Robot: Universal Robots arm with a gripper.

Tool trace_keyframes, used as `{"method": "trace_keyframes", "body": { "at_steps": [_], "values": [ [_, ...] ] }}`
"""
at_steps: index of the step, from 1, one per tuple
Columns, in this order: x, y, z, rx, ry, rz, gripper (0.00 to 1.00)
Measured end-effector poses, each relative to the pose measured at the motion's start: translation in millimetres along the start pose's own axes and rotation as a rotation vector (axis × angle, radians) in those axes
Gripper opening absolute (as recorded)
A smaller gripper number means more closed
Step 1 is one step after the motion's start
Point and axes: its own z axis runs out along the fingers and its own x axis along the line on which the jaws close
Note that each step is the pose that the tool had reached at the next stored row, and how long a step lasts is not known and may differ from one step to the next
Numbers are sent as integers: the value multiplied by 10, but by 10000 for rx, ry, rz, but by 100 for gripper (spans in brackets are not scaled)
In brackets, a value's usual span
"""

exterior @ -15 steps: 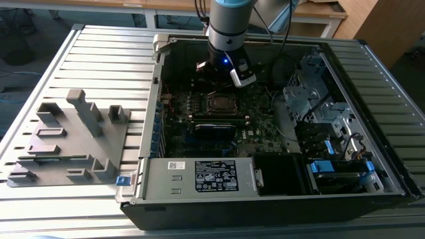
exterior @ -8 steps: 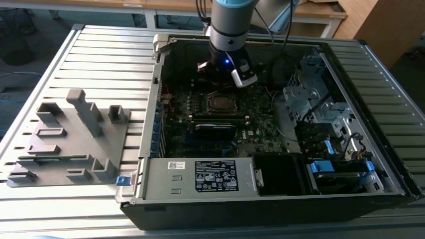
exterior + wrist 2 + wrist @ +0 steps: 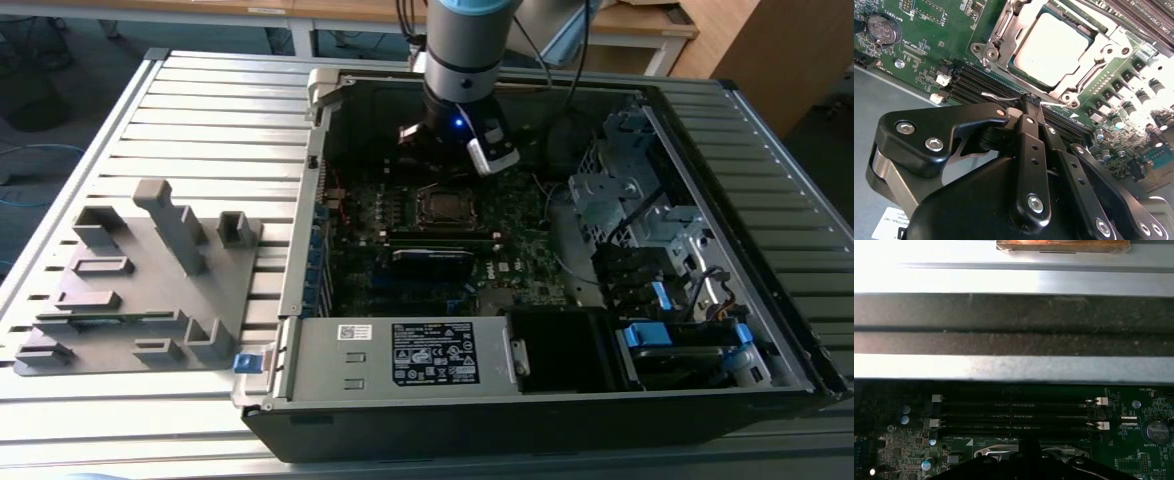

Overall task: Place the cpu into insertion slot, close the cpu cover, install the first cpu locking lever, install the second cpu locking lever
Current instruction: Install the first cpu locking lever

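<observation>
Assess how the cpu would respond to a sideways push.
The cpu likely would not slide: the cpu cover seems to frame its edges. Its smooth metal top looks slippery. Being flat, it should neither roll nor tip.

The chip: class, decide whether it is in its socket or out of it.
In. In the second wrist view the chip lies flat inside the socket, with the metal frame down around it.
</observation>
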Motion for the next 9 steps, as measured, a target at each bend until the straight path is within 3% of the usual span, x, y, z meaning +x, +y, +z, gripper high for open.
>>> {"method": "trace_keyframes", "body": {
  "at_steps": [9],
  "values": [
    [-29,10,5,37,-1,-1,11]
  ]
}}
